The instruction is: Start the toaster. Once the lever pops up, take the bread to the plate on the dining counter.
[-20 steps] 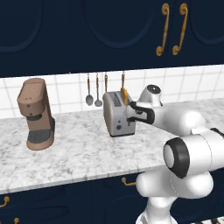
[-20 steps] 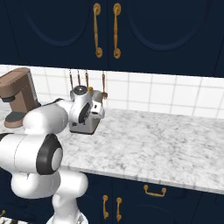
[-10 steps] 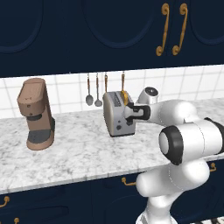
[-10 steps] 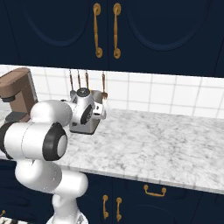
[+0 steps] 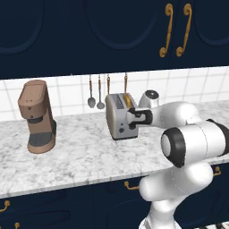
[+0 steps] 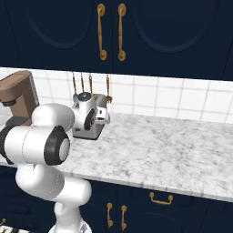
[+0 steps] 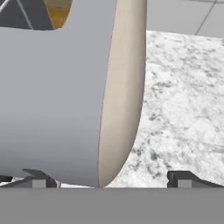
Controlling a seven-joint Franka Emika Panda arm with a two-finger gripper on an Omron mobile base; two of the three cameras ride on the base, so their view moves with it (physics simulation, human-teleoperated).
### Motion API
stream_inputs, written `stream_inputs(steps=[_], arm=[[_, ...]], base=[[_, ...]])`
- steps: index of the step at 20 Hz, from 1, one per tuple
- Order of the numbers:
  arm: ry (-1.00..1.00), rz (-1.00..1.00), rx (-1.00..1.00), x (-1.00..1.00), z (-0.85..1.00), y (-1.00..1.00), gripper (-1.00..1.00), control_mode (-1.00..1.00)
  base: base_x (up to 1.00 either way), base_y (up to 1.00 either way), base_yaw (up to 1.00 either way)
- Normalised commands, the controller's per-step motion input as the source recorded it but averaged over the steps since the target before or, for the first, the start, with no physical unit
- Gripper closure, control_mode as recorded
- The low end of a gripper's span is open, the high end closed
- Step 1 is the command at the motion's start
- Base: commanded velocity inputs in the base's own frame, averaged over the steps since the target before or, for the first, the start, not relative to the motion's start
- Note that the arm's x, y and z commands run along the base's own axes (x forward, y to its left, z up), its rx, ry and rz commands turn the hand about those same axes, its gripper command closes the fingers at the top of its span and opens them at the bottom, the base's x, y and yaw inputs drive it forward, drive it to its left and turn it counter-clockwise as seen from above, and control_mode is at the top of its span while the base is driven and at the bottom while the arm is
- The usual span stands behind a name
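The silver-grey toaster [image 5: 117, 117] stands on the marble worktop near the tiled wall, its base [image 6: 87, 133] peeping out below my hand. The golden crust of the bread [image 5: 128, 101] pokes up from a slot, and shows as an orange patch [image 7: 58, 11] at the top of the hand view. My gripper [image 5: 131, 121] is pressed up to the toaster's right end, jaws open. The fingertips [image 7: 37, 180] stand wide apart on either side of the toaster's grey body [image 7: 52, 96] and cream end edge. My hand hides the lever. The plate and dining counter are out of view.
A brown coffee machine [image 5: 37, 117] stands left of the toaster. Several utensils [image 5: 99, 92] hang on the tiled wall behind it. Navy cabinets with brass handles [image 5: 175, 30] hang overhead. The marble worktop [image 6: 173, 146] stretches to the right.
The hand has edged slightly down and closer along the toaster's right end. The arm's elbow has swung up and away from the cameras. The jaws have stayed open.
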Motion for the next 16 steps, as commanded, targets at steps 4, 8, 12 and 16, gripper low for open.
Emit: stream_inputs(steps=[4, 8, 12, 16], arm=[[0.0, 0.0, -0.05, -0.57, -0.99, -0.17, -1.0, -1.0], [0.0, 0.0, -0.01, -0.58, -0.96, -0.21, -1.0, -1.0], [-0.09, 0.04, 0.0, -0.9, -0.68, -0.05, -1.0, -1.0], [-0.17, 0.04, 0.0, -0.78, 0.04, -0.04, -1.0, -1.0]], base=[[0.0, 0.0, 0.0], [0.0, 0.0, 0.0], [0.0, 0.0, 0.0], [0.0, 0.0, 0.0]])
